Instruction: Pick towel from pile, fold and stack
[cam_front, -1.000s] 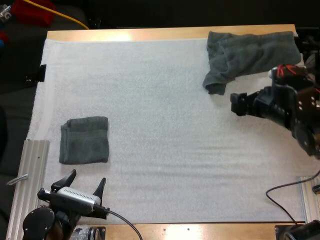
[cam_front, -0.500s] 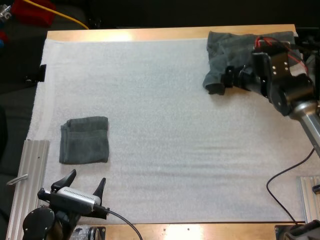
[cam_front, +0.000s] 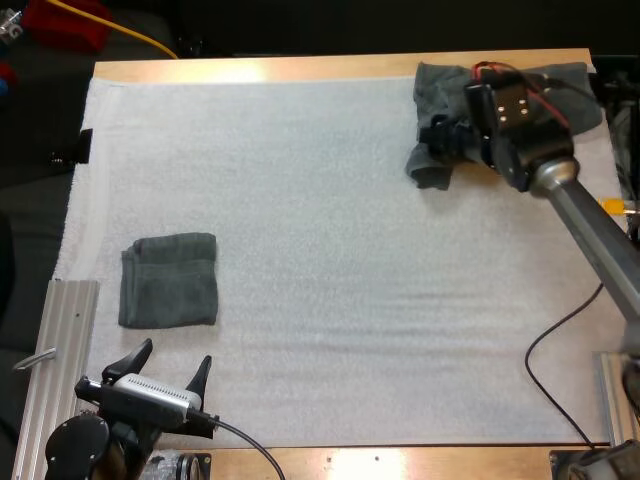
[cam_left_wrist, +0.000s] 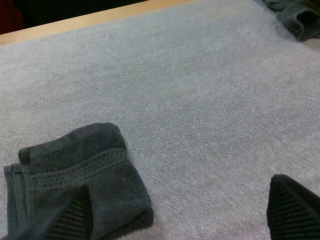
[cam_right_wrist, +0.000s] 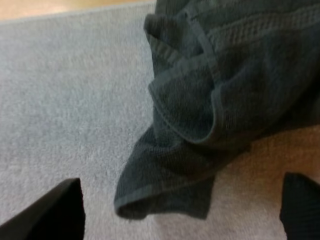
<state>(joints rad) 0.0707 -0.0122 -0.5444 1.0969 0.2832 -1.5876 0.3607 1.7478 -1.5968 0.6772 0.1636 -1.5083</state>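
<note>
Loosely crumpled terry towel, right gripper spread over it, left gripper spread.

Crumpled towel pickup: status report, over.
Right gripper open, fingers either side of crumpled towel's loose corner, not yet gripping. Left gripper open, near folded towel. Nothing in the way on white mat.

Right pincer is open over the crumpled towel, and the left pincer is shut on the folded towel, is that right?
No. The left pincer is open, its fingers apart and clear of the folded towel, as the high view shows. The right pincer is indeed open over the crumpled towel.
</note>
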